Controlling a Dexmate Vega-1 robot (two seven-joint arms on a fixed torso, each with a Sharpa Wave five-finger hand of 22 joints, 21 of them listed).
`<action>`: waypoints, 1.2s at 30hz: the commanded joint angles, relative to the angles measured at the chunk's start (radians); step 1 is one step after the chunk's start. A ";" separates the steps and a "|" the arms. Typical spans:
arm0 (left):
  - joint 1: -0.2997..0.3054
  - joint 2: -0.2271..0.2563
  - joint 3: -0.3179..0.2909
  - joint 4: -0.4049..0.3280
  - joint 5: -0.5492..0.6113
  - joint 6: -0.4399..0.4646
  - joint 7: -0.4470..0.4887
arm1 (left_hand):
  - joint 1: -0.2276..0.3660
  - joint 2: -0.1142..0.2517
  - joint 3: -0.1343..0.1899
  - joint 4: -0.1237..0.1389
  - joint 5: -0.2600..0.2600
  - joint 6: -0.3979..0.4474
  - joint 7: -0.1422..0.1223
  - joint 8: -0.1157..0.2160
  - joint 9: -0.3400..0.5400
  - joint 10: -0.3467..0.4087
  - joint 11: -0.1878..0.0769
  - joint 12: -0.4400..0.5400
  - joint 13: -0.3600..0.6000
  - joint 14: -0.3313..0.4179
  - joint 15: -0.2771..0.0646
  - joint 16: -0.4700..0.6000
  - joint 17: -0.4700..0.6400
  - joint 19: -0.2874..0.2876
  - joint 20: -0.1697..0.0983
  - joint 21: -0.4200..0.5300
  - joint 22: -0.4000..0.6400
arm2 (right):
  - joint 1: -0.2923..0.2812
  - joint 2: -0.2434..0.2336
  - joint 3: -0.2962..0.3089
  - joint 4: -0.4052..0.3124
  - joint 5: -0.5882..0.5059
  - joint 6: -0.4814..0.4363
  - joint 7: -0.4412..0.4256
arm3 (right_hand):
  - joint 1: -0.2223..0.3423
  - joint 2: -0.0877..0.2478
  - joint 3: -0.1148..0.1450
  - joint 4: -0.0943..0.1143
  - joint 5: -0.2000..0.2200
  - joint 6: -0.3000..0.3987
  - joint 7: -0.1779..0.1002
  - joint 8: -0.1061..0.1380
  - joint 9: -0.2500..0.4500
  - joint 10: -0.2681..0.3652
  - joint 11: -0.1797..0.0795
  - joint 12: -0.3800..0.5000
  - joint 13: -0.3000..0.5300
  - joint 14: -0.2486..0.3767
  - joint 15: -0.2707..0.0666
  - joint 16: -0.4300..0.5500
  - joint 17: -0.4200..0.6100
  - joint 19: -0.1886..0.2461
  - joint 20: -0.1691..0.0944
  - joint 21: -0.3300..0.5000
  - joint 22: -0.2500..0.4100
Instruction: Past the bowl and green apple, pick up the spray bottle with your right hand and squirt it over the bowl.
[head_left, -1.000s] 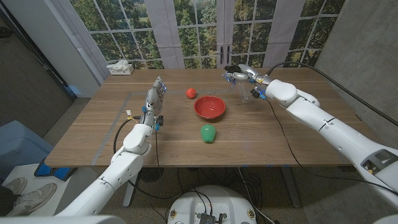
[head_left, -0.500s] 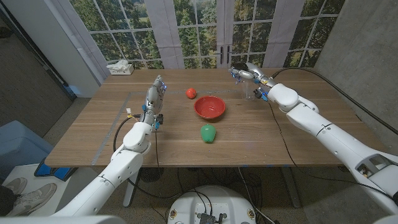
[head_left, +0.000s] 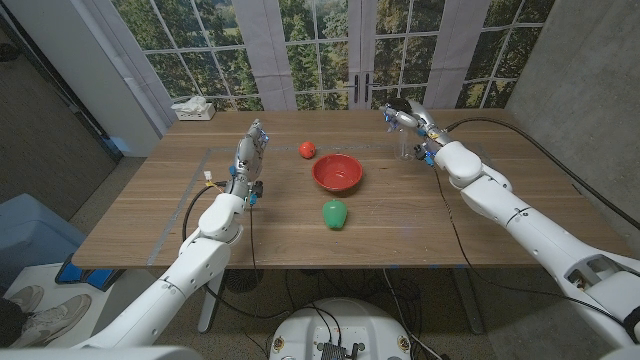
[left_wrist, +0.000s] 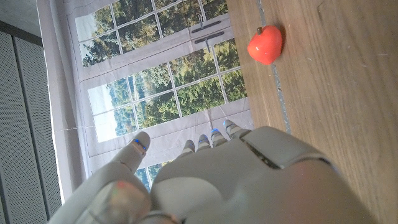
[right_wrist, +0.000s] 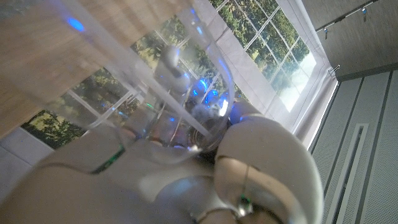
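Our right robot hand (head_left: 405, 120) grips the clear plastic spray bottle (right_wrist: 149, 93), having drawn back from the red round bowl (head_left: 338, 172); squirting awaits.

Right robot hand (head_left: 404, 119) closed around clear bottle (head_left: 405, 148); left robot hand (head_left: 250, 150) upright, empty.

Nothing legible anywhere on the table.

No word, label, brand, number or sign reads on the clear spray bottle (right_wrist: 155, 93), the red bowl (head_left: 338, 172) or the green apple (head_left: 334, 213); the white box (head_left: 193, 109) at the table's (head_left: 150, 215) far left corner is too small to make out any print.
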 joint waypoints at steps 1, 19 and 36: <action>-0.014 -0.001 0.003 0.011 -0.001 0.002 -0.008 | 0.012 0.092 0.002 0.002 0.004 -0.018 -0.001 0.005 0.005 -0.089 0.001 0.004 0.003 -0.141 -0.024 -0.002 0.002 0.003 -0.063 -0.002 0.004 | -0.031 0.044 0.035 0.079 0.009 0.094 -0.093 | -0.015 0.001 0.012 0.000 -0.002 -0.005 0.000 -0.002 0.002 -0.005 -0.005 -0.006 0.006 -0.007 -0.124 0.235 0.093 -0.007 -0.136 0.011 -0.003; -0.021 0.005 0.002 0.016 -0.007 0.006 -0.015 | 0.012 0.092 0.002 0.002 0.004 -0.017 -0.001 0.005 0.005 -0.089 0.000 0.004 0.003 -0.141 -0.026 -0.002 0.001 0.004 -0.062 -0.003 0.004 | -0.040 0.086 0.037 0.166 -0.085 0.179 -0.242 | -0.027 -0.004 0.019 0.000 -0.001 -0.007 -0.003 -0.009 -0.003 -0.010 -0.006 -0.016 0.008 -0.010 -0.124 0.234 0.093 -0.027 -0.135 0.021 -0.020; -0.009 0.009 0.001 0.002 -0.006 0.000 -0.017 | 0.012 0.091 0.001 0.001 0.004 -0.017 -0.003 0.005 0.005 -0.089 0.001 0.003 0.003 -0.140 -0.027 -0.002 0.002 0.004 -0.063 -0.003 0.004 | -0.045 0.081 0.018 0.194 -0.153 0.141 -0.322 | -0.050 -0.021 0.015 -0.001 0.001 0.016 -0.022 -0.030 -0.048 -0.005 -0.013 -0.047 -0.027 -0.030 -0.125 0.224 0.088 -0.062 -0.116 0.012 -0.039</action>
